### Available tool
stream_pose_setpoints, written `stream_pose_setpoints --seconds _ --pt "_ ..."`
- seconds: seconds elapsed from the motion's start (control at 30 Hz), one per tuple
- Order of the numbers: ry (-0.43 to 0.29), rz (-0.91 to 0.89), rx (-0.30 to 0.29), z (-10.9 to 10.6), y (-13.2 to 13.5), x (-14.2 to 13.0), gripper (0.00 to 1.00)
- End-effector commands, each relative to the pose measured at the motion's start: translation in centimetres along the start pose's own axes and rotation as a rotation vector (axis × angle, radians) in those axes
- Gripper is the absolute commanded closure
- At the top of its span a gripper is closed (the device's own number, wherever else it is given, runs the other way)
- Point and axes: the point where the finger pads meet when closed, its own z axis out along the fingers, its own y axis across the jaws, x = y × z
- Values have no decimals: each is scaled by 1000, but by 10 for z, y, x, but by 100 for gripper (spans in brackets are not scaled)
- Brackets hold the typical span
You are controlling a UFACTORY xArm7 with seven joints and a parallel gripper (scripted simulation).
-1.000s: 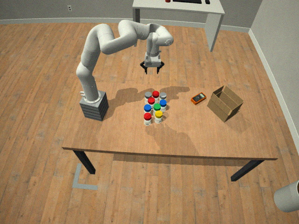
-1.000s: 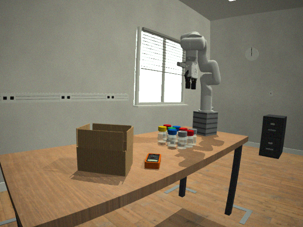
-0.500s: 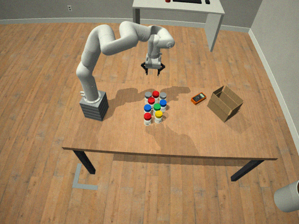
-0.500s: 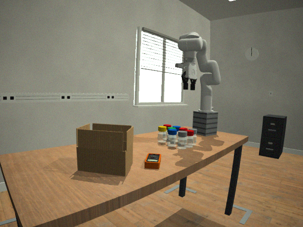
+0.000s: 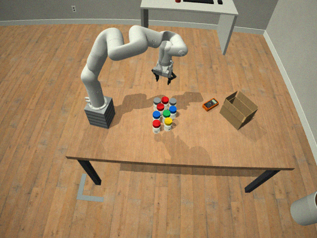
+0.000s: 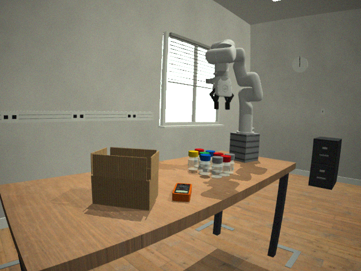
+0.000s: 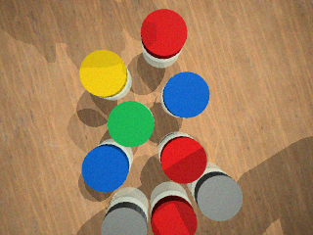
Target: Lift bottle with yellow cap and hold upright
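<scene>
The end effector point(image 6: 221, 105) hangs wide and empty high above the cluster, and descending on the yellow-capped bottle point(image 5: 168, 124) could topple the green-capped bottle point(image 5: 166, 114) crowding it.

A white arm point(image 6: 247, 84) stands on a grey ribbed base point(image 6: 244, 147) at the far end of a wooden table point(image 6: 87, 233). Its gripper point(image 6: 221, 105) hangs high above the table with the black fingers apart and nothing between them. Below it a cluster of bottles point(image 6: 216, 167) stands upright; the yellow-capped bottle point(image 6: 193, 161) is at the cluster's left edge. Nearer the camera lie an orange meter point(image 6: 181, 191) and an open cardboard box point(image 6: 124, 178), well apart from the bottles
</scene>
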Motion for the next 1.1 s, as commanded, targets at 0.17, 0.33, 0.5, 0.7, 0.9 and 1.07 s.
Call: stream_pose_setpoints --seconds 0.17,0.33,0.5,0.7,0.9,1.07 --pt "-6 186 -8 6 -11 8 21" --pt "-9 277 -12 10 -16 13 21" --pt "-11 368 -17 14 -21 17 21" --pt "-12 477 -21 19 -26 23 21" --pt "-12 586 -24 23 -32 29 21" --pt "-13 676 -26 27 -37 34 21"
